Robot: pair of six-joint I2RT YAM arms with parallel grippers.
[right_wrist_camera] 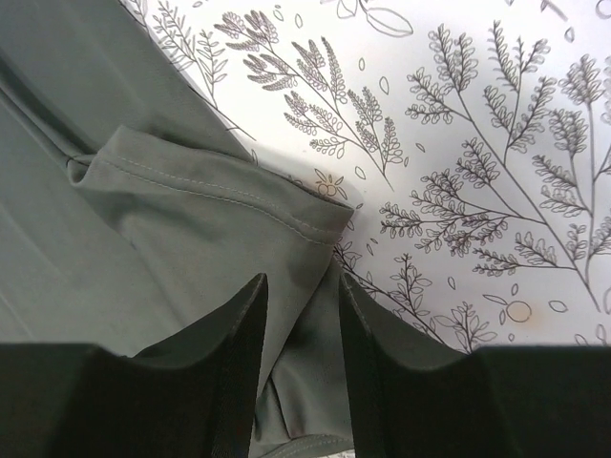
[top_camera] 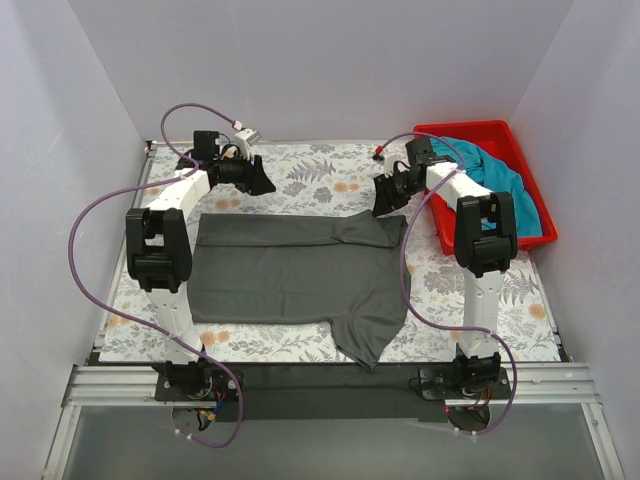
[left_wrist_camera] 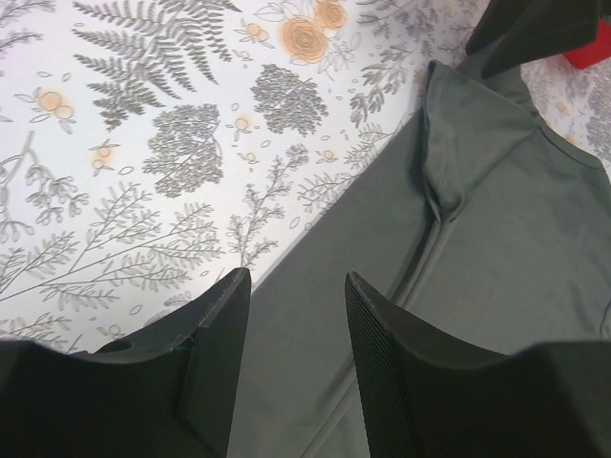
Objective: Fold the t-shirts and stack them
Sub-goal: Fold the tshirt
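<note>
Charcoal grey cloth t-shirt [top_camera: 290,270] lies mid-frame, one sleeve trailing low. Our left gripper [left_wrist_camera: 291,286] and right gripper [right_wrist_camera: 301,286] hover over its far edge, jaws parted, empty; pinching one layer could drag it askew, we judge. Teal-blue cloth t-shirt [top_camera: 495,175] lies in the red plastic bin [top_camera: 530,238], upper right.

The top camera is looking down from above and behind the arm bases, taking in the whole table [top_camera: 300,170]. The left wrist camera is looking close past the left tool [left_wrist_camera: 291,334] at the shirt [left_wrist_camera: 496,239], which is filling the frame's right. The right wrist camera is looking closer still, past the right tool [right_wrist_camera: 301,343], at a hem [right_wrist_camera: 210,191]. All three are sharing shirt and table.
</note>
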